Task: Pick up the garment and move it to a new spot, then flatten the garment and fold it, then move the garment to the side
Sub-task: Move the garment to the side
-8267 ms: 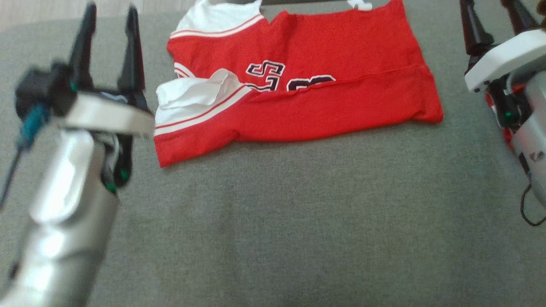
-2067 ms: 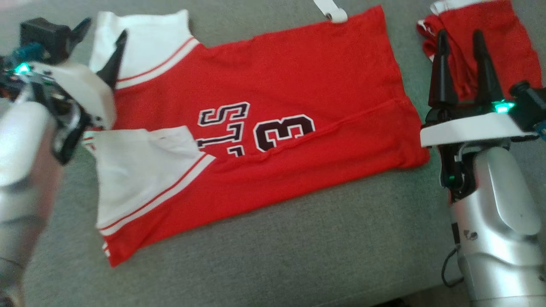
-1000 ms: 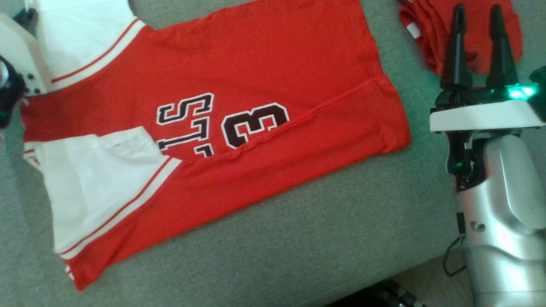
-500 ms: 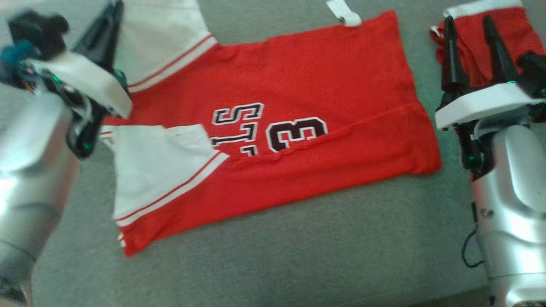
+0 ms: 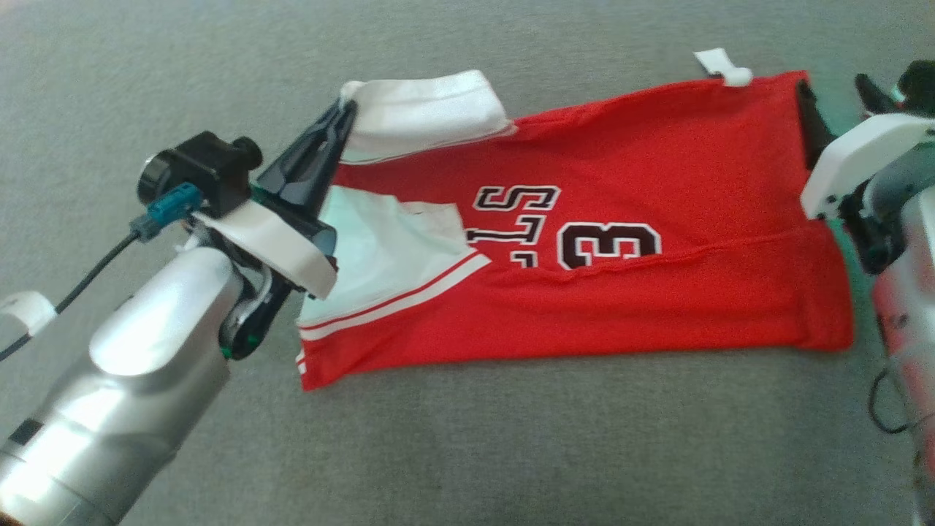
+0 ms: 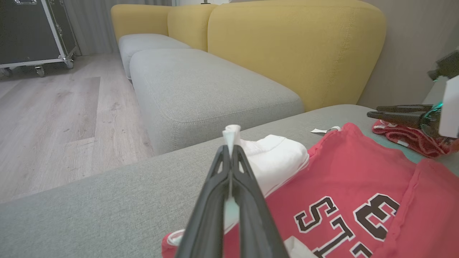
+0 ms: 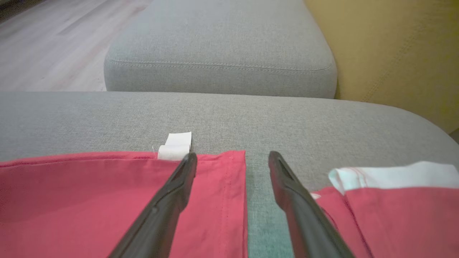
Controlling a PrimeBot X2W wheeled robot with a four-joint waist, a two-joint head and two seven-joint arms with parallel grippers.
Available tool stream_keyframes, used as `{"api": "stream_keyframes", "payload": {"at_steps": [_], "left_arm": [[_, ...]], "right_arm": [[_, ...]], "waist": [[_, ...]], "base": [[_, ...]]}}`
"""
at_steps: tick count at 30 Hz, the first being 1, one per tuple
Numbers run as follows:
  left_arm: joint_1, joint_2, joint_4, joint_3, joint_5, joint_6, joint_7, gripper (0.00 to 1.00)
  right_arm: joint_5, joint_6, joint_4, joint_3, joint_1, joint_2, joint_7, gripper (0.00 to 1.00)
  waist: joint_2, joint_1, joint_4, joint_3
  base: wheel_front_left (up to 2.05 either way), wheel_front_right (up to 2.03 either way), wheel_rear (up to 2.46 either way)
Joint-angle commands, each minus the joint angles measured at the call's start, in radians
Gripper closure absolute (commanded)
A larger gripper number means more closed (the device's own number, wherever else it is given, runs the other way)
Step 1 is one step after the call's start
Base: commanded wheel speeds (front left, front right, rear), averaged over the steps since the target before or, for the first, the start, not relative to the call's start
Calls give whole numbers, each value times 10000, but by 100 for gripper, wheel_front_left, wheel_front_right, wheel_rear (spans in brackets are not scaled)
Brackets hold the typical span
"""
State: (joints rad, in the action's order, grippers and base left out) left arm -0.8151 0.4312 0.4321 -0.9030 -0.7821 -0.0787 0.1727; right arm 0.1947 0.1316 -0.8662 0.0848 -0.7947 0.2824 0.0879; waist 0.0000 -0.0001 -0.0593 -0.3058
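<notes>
Light: soft, even, moderately bright.
Shadows: faint beneath garment (image 5: 621,175) edges.
Glare: sheen on left forearm (image 5: 139,343).
Sharpness: head view slightly blurred.

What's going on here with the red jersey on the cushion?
The robot is working on a red jersey spread on a grey cushion. Its left gripper has its jaws shut on the edge of the far white sleeve. The right gripper hovers open at the jersey's opposite end, holding nothing. The near side is folded over part of the lettering. A second red garment lies beside it.
</notes>
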Motion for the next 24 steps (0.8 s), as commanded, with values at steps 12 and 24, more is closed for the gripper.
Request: {"api": "stream_keyframes", "payload": {"at_steps": [12, 24], "left_arm": [[-674, 1, -1038, 82, 218, -40, 9, 100], [-1188, -205, -484, -37, 617, 29, 295, 100]], "right_arm": [[-1027, -9, -2301, -26, -1974, 1057, 456, 0], [-1411, -9, -3364, 734, -2581, 1120, 531, 100]], "waist": [[0, 1, -1210, -1092], [0, 1, -1327, -1379]], "base": [[0, 0, 0], [0, 0, 0]]}}
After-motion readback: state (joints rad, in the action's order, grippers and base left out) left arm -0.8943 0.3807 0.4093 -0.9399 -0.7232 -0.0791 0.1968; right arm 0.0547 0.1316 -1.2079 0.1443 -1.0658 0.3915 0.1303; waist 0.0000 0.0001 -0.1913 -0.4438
